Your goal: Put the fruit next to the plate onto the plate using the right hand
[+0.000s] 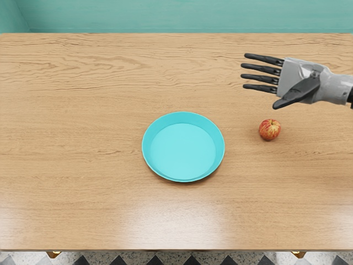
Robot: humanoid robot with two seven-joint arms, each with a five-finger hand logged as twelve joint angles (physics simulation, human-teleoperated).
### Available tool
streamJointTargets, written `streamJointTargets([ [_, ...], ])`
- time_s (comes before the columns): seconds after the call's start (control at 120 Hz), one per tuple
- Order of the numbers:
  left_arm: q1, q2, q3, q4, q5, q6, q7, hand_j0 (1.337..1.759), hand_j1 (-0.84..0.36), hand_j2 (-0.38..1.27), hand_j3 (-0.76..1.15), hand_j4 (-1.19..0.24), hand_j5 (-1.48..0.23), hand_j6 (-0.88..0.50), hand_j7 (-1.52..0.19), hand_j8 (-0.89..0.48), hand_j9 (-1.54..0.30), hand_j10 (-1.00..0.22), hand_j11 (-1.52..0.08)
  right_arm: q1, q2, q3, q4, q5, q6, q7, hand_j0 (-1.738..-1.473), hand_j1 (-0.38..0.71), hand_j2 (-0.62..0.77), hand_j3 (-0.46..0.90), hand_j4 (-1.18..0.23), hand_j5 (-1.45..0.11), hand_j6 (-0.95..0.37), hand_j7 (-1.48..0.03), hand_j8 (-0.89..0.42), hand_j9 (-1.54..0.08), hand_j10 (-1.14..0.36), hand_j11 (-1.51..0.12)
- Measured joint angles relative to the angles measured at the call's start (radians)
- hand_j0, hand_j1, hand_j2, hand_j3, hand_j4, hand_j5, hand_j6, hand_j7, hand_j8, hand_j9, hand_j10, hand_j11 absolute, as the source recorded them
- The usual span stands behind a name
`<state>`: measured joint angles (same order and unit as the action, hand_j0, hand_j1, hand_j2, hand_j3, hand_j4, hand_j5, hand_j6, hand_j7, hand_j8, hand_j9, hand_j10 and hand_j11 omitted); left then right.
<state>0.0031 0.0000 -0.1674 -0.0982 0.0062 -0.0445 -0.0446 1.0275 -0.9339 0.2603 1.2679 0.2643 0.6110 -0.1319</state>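
A small red apple [269, 130] lies on the wooden table, just right of a turquoise plate [160, 168] that has nothing on it. My right hand [265, 77] comes in from the right edge and hovers above and behind the apple, apart from it. Its fingers [259, 69] are stretched straight out toward the left, the thumb hanging below, and it holds nothing. The left arm does not show.
The wooden table [83, 110] fills the view, its front edge near the bottom. A teal wall runs behind the far edge.
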Motion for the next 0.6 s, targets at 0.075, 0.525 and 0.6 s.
streamJointTargets([
  [0.075,0.000,0.000,0.000,0.000,0.000,0.000,0.000,1.658,0.05,0.05,0.00,-0.25,-0.32,-0.25,-0.32,-0.25,-0.32,-0.25,-0.32,0.000,-0.003,0.002,-0.001,0.000,0.000,0.001,-1.658,-0.31,-0.01,0.00,-0.03,-0.05,-0.03,-0.05,-0.03,-0.05,-0.03,-0.05],
  [0.525,0.000,0.000,0.000,0.000,0.000,0.000,0.000,1.658,0.05,0.05,0.00,-0.25,-0.32,-0.25,-0.32,-0.25,-0.32,-0.25,-0.32,0.051,-0.195,0.042,0.358,-0.484,-0.327,0.006,-1.658,-0.30,-0.01,0.00,-0.04,-0.05,-0.04,-0.05,-0.04,-0.05,-0.04,-0.05],
  [0.6,0.000,0.000,0.000,0.000,0.000,0.000,0.000,1.658,0.05,0.05,0.00,-0.25,-0.32,-0.25,-0.32,-0.25,-0.32,-0.25,-0.32,0.047,-0.199,0.021,0.400,-0.559,-0.459,0.005,-1.658,-0.30,-0.01,0.00,-0.04,-0.05,-0.04,-0.05,-0.04,-0.05,-0.04,-0.05],
])
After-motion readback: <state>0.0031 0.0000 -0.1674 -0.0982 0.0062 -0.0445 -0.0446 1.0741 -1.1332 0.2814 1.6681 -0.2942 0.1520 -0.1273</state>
